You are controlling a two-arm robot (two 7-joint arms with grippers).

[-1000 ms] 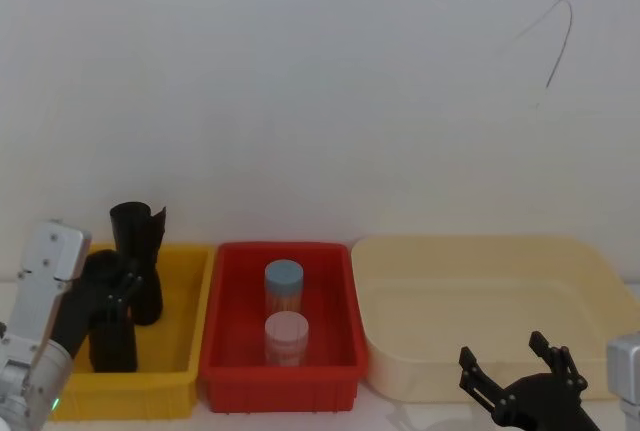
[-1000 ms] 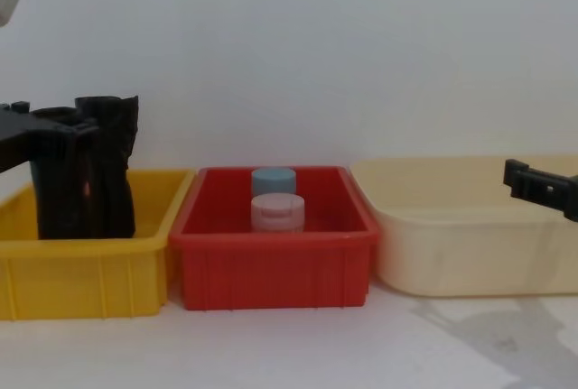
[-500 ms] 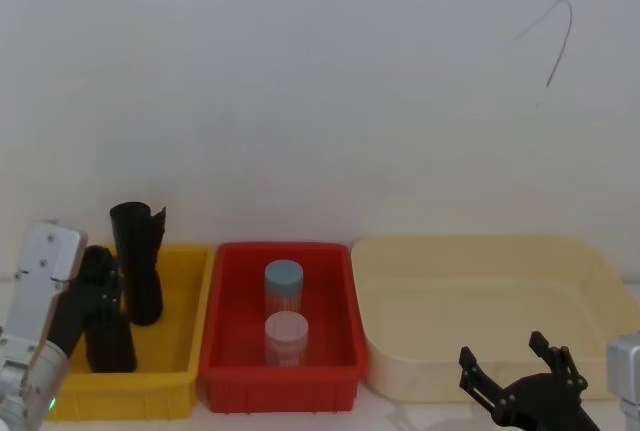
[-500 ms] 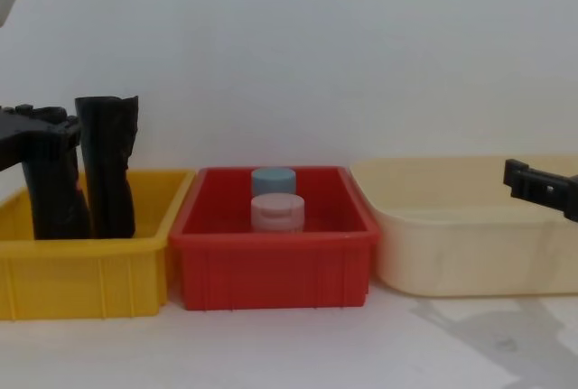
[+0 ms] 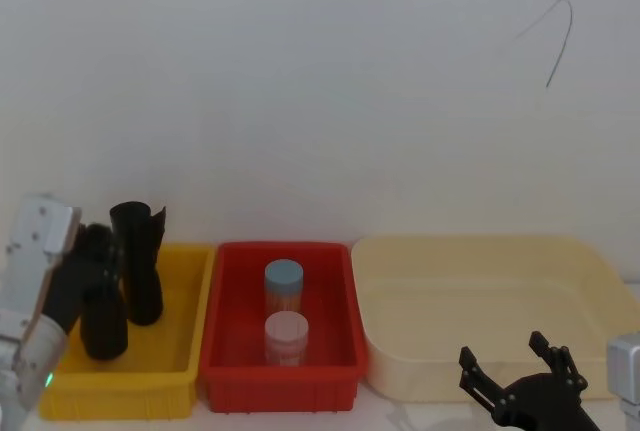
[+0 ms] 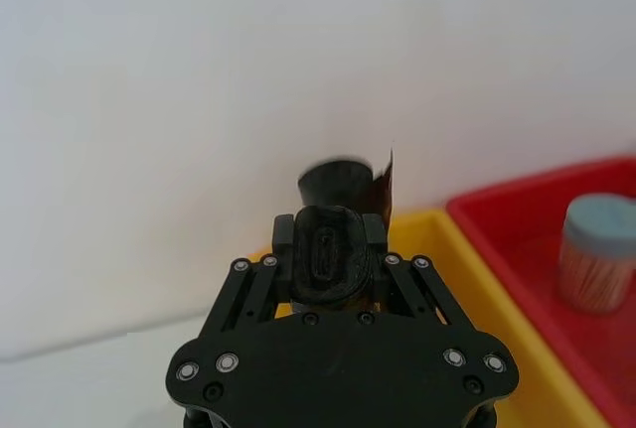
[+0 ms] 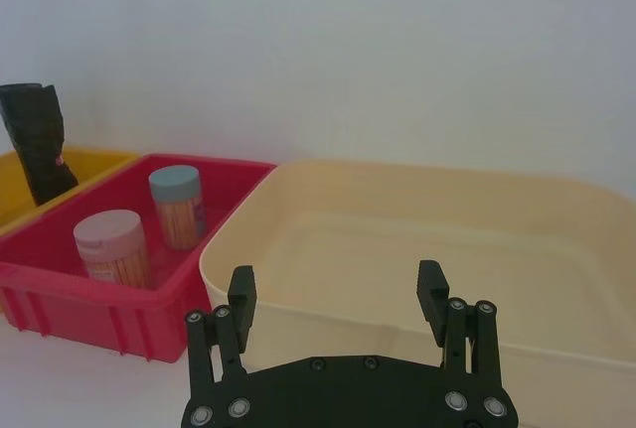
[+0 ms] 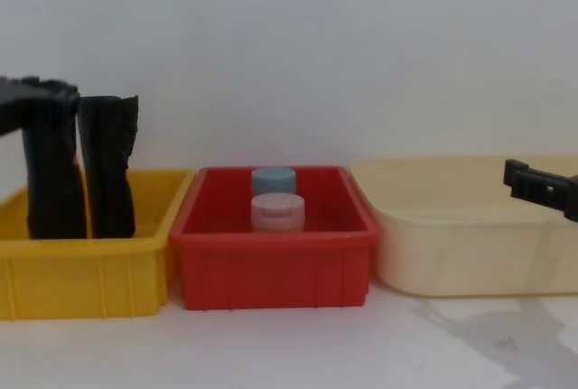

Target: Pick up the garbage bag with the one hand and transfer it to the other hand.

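- Firstly, shallow cream plastic tub [image 5: 480, 244], which stood rightmost.
- Yellow rectangular plastic bin [image 5: 120, 396], leftmost; red plastic bin [image 5: 280, 391] sat between the two.
- Left gripper [image 5: 97, 269], black and two-fingered, was over the yellow bin, clamped on the roll's upper part.
- Right gripper [image 5: 507, 349], black, fingers spread wide, was low before the cream tub, holding nothing.
- Garbage bag [image 5: 104, 326], tall black cylindrical roll of plastic film, was upright, foot within the yellow bin. Judged light, fairly stiff, slick; its free lower half suited a receiving grip.
- Plain black jagged-topped roll [image 5: 138, 266] stood just beside it.
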